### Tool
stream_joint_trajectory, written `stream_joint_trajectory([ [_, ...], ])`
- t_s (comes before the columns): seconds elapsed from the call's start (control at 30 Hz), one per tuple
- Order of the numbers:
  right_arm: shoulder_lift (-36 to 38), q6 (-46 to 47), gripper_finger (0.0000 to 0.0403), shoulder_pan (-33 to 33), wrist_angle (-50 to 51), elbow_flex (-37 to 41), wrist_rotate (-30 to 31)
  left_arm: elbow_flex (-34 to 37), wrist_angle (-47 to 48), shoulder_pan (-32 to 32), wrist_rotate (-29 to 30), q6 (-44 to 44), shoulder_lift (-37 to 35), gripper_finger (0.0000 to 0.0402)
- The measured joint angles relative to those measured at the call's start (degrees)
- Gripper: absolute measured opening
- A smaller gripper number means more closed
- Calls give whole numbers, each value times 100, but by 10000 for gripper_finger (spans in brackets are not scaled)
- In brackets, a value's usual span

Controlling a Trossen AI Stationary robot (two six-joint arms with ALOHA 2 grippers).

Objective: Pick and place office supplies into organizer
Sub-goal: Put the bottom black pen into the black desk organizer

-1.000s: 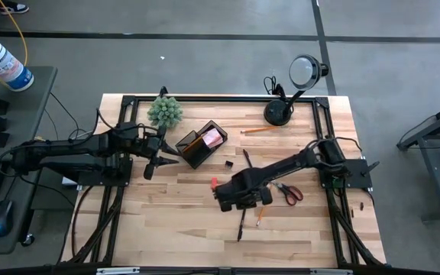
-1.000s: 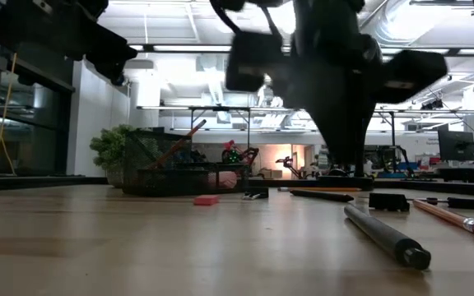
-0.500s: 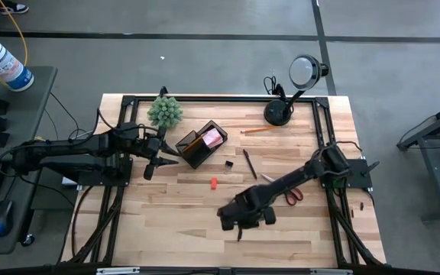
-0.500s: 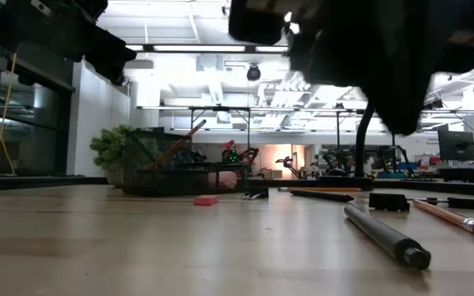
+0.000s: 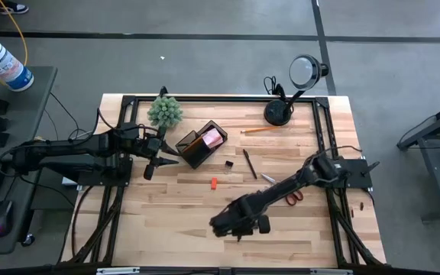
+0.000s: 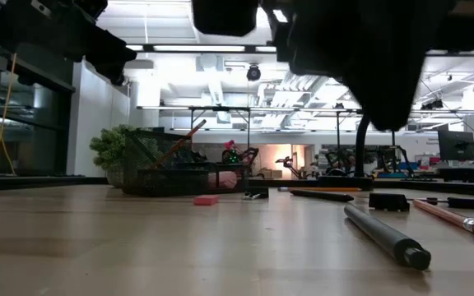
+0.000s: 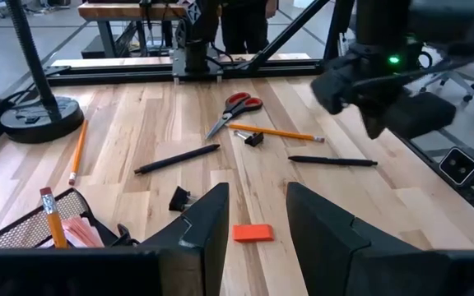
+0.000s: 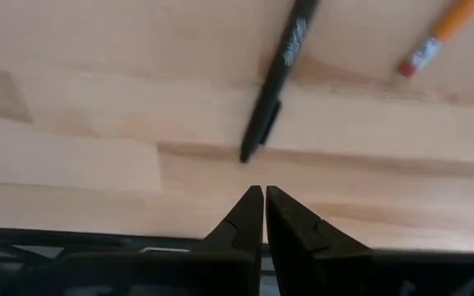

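The black mesh organizer (image 5: pixel 198 145) stands on the table, holding a pencil (image 7: pixel 52 215) and the pink pad (image 5: pixel 214 137). My left gripper (image 5: pixel 161 160) hovers open just left of it, empty. Loose on the wood lie the red-orange block (image 5: pixel 214 182), a tiny black piece (image 5: pixel 228 163), a black pen (image 5: pixel 247 163), the red-handled scissors (image 5: pixel 289 195) and a pencil (image 5: pixel 260 131). My right gripper (image 8: pixel 263 194) is shut and empty above the table's near middle. Just beyond its tips lie a second black pen (image 8: pixel 278 74) and a pencil's eraser end (image 8: pixel 422 51).
The green spiky plant (image 5: pixel 164 111) stands at the far left of the table. The black lamp base (image 5: pixel 277 114) sits at the far right, its round head (image 5: pixel 306 70) reaching past the table's far edge. Bare wood stretches along the near left (image 5: pixel 159 221).
My right gripper has travelled from the table's middle toward the near edge and slightly left, and now hangs over the near pen and pencil. It now fills more of the low view. The left arm has kept still.
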State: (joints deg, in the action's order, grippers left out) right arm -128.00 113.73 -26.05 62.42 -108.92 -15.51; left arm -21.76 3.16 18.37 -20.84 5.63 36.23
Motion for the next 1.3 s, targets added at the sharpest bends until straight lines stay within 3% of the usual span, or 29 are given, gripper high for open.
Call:
stream_joint_trajectory([
  [0.13,-440,-16,12,-10,839,-752,23,0,-4,0,84,14,0,113],
  [0.27,-536,-26,12,11,963,-929,205,0,-4,0,97,15,0,113],
  [0.7,-549,69,12,-68,522,-748,372,0,-2,0,90,13,0,113],
  [1.13,-548,98,1,-278,951,-715,456,0,0,0,90,153,0,113],
  [1.3,-477,118,1,-327,145,-107,371,0,1,0,90,161,0,113],
])
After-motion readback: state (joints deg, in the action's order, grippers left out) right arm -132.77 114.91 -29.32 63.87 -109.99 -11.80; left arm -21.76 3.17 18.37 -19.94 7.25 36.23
